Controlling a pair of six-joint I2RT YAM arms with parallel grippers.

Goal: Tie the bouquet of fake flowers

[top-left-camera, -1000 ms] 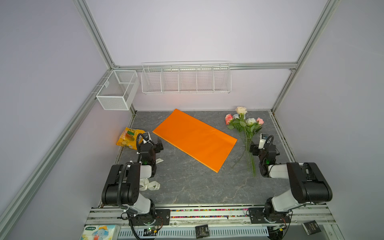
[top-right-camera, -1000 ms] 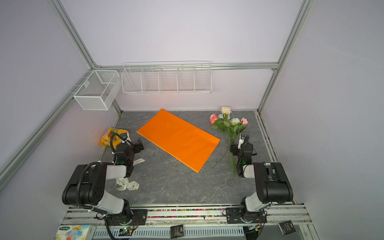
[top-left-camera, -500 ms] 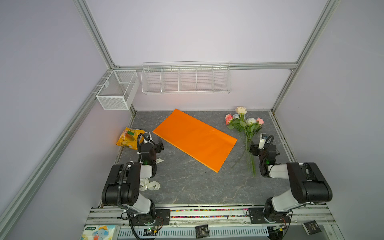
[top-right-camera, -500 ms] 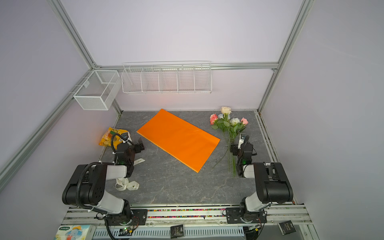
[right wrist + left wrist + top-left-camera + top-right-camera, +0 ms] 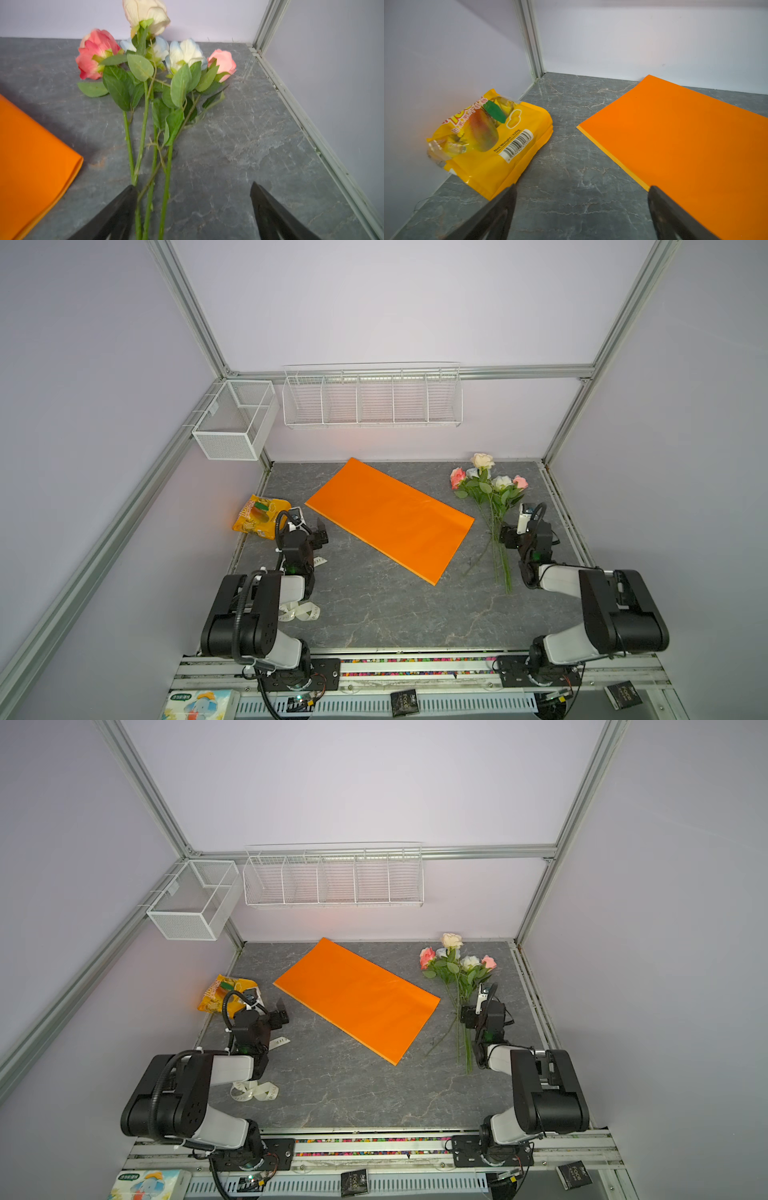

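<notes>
Slight motion of both arms since a second ago. Wide and empty: left gripper [image 5: 581, 188] at 9 o'clock, right gripper [image 5: 191, 185] at 3. Loose at 2 o'clock: bouquet of fake flowers [image 5: 490, 497]. Gather stems low first.

tbl [image 5: 571, 166]: grey marble-look, smooth | sheet [image 5: 685, 145]: orange paper, matt | bag [image 5: 492, 149]: glossy plastic | roses [image 5: 159, 110]: cloth petals

Bouquet [image 5: 490, 506] right of paper sheet [image 5: 390, 518]

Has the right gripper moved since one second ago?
Yes. The right gripper has shifted slightly by the bouquet of fake flowers, judged against the corner of the orange paper.
</notes>
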